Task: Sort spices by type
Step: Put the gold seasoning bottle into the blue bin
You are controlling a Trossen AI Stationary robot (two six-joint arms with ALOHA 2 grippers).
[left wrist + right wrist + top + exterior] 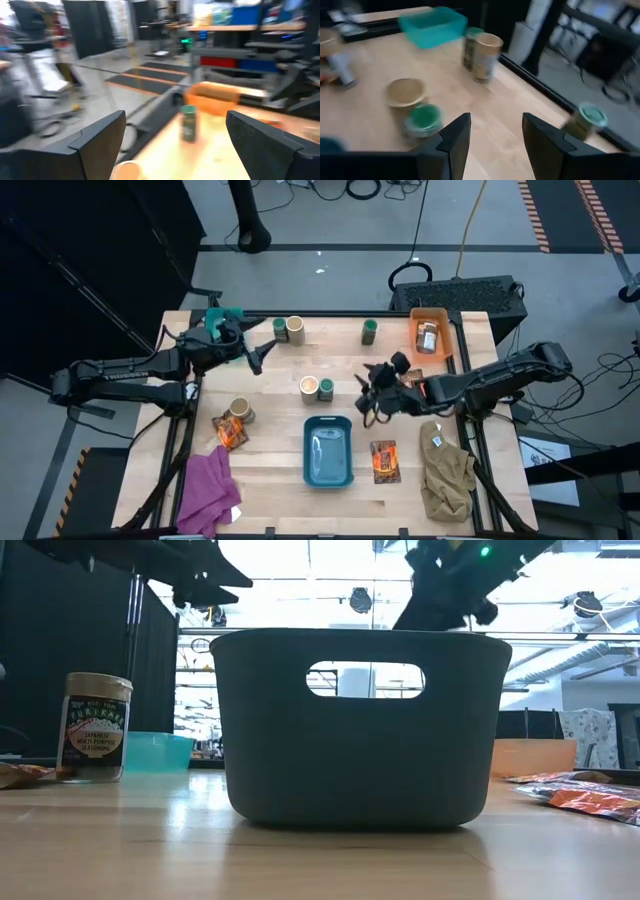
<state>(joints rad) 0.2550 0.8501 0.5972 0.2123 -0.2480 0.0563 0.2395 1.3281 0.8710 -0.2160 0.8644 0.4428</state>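
Right gripper (372, 402): hangs over the table middle, just at 3 o'clock of the middle jar pair; fingers (454, 142) parted with nothing between them.
Left gripper (258, 356): over the far-left part of the table; fingers (97, 142) spread wide and empty, aimed across the table to the right.
Middle pair: a cream-topped jar (309, 387) and a green jar (326, 389) standing touching, at about 9 o'clock of the right gripper.
Far pair: a second green jar (280, 328) and cream-topped jar (295, 329) side by side, at about 3 o'clock of the left gripper.
Lone green jar (370, 331): stands apart near the far edge, at 9 o'clock of the orange bin (446, 350).
Orange bin: far-right corner, holds one jar (429, 338).
Near-left jar (240, 412): cream-topped, just beside an orange-and-black packet (228, 431) at its 7 o'clock.
Blue bin (308, 452): near centre of the table, at 7 o'clock of the right gripper.
Second packet (385, 461): lies flat at 3 o'clock of the blue bin.
Teal bin (222, 316): far-left corner, partly under the left arm.
Purple cloth (208, 491): near-left corner.
Khaki cloth (445, 472): near-right edge.
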